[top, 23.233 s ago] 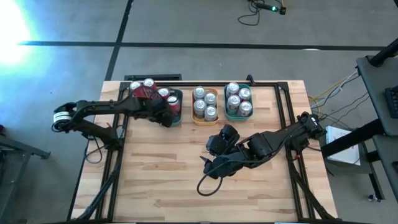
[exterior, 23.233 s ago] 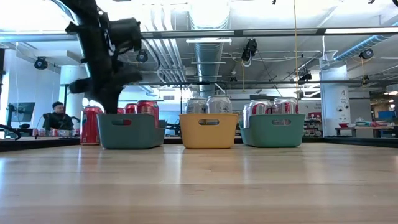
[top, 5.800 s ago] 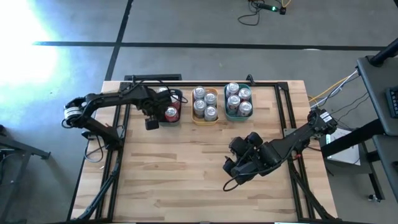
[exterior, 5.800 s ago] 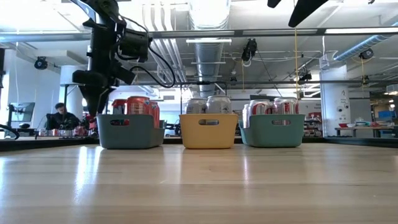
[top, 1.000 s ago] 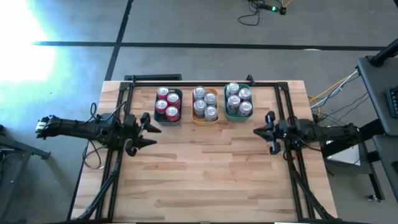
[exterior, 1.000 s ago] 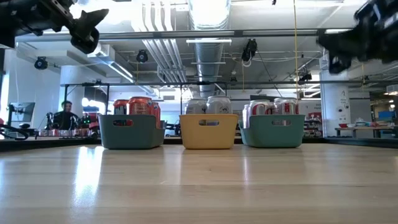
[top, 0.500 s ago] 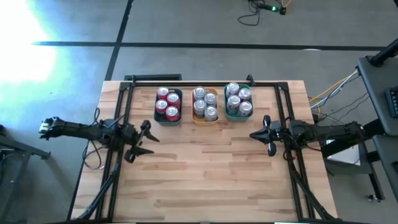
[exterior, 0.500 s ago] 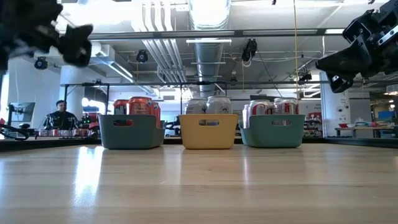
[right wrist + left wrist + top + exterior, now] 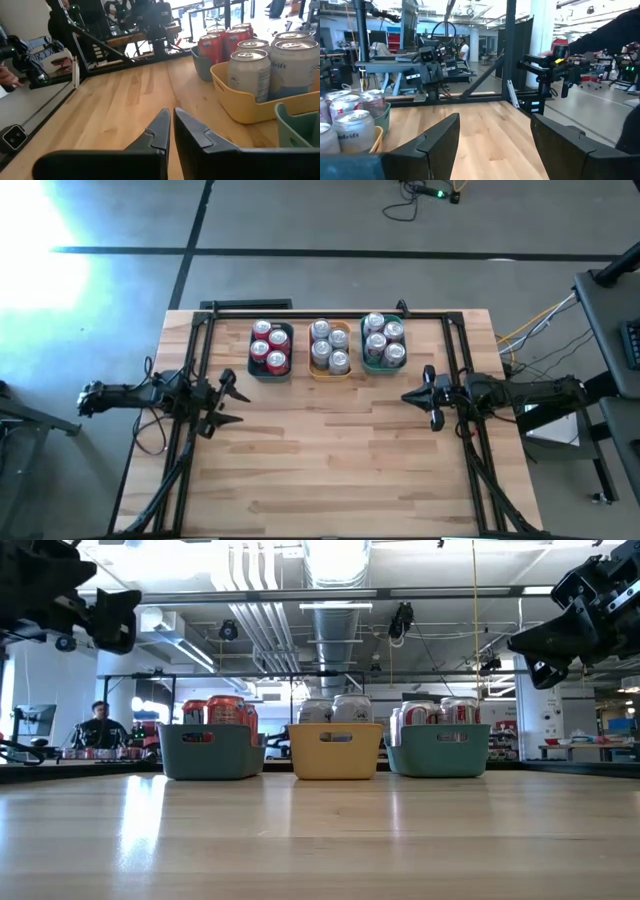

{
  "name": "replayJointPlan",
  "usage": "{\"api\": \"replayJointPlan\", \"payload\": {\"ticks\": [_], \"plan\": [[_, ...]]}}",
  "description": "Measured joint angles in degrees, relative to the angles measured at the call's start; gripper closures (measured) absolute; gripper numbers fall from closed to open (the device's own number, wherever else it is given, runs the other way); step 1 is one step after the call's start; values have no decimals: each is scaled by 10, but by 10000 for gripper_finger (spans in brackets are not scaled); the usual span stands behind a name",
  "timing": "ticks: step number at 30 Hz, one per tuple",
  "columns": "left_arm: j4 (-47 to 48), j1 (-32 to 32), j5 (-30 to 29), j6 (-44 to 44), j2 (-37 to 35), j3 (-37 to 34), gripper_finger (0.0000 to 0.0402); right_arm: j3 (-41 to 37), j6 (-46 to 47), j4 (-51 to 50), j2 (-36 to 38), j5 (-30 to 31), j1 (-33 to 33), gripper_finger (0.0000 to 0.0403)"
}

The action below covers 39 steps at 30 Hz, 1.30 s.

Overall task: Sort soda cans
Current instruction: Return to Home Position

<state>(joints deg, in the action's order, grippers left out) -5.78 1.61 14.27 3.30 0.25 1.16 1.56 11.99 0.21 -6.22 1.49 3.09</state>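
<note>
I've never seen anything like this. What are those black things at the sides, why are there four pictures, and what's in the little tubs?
This is a robot with two arms at a wooden table. One picture looks straight down, one looks level across the tabletop, and two come from cameras on the arms' wrists. The left gripper, at the table's left edge, has its fingers open; the right gripper, at the right edge, has them shut. Neither holds anything. Three tubs stand in a row: the left teal tub holds red cans, the yellow tub silver cans, the right teal tub pale cans, four in each.
</note>
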Motion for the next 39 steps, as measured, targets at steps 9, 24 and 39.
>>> {"api": "replayJointPlan", "payload": {"ticks": [9,24,39], "plan": [[13,1,0,4,17,0,172,-7,0,9,57,0,0,385],[12,1,-2,4,43,1,172,-8,0,16,49,1,0,385],[11,1,-2,4,64,1,172,-8,0,16,49,0,0,385]]}}
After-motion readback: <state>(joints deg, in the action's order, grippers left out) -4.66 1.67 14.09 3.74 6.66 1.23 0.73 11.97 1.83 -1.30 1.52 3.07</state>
